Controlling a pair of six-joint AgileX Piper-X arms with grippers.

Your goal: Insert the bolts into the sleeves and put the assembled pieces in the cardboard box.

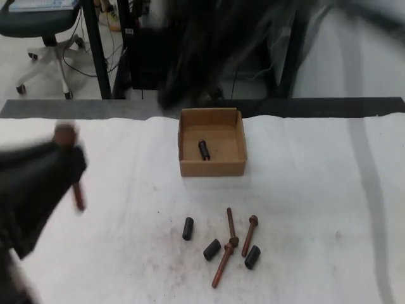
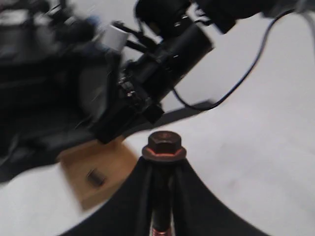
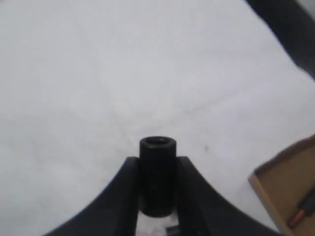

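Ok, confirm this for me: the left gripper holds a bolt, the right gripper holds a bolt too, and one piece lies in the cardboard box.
One detail is wrong. The right gripper is shut on a black sleeve, not a bolt, as the right wrist view shows. The left gripper does hold a bolt, and one piece lies in the cardboard box.

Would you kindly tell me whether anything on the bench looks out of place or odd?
Nothing looks spilled or damaged. The only oddity is faint reddish-brown smudging on the white cloth around the loose bolts and sleeves. The cardboard box sits upright.
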